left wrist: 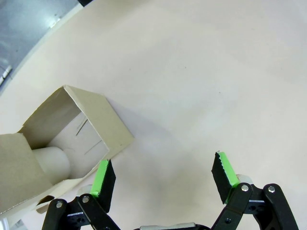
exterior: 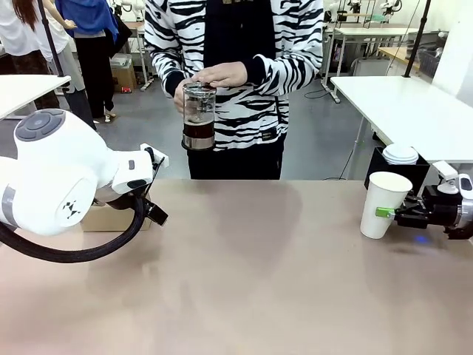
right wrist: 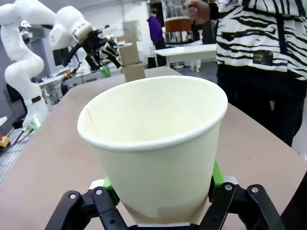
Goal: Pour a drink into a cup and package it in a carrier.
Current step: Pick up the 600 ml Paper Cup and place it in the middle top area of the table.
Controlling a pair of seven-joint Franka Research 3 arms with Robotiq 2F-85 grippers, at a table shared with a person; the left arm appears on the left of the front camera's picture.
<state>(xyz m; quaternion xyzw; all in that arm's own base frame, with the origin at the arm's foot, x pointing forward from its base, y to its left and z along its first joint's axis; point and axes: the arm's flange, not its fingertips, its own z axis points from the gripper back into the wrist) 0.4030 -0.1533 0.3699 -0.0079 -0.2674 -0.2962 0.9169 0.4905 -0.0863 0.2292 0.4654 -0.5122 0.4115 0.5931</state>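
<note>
R fingers (exterior: 384, 212): clamped on the tall white tapered paper cup (exterior: 386, 201), low on its wall, a green pad on either side.
Cup: upright, open-topped, seen empty inside; placed near the R end of the light-brown desk (exterior: 244, 274), person's side.
L fingers (left wrist: 224, 173): spread wide, nothing held btw. them, bare desk seen beyond.
Carrier (left wrist: 96, 122): small, brown cardboard, found on the desk's L side, just beside the L fingers; a white rounded shape (left wrist: 53, 163) is seen inside, what it is can't be told.
Drink (exterior: 198, 135): dark amber-brown liquid, seen in the lower part of a clear cylindrical jug (exterior: 199, 103).
Jug: upright, held up in the person's hands (exterior: 222, 75) past the desk's far edge, one hand laid on top; well apart from the cup.
</note>
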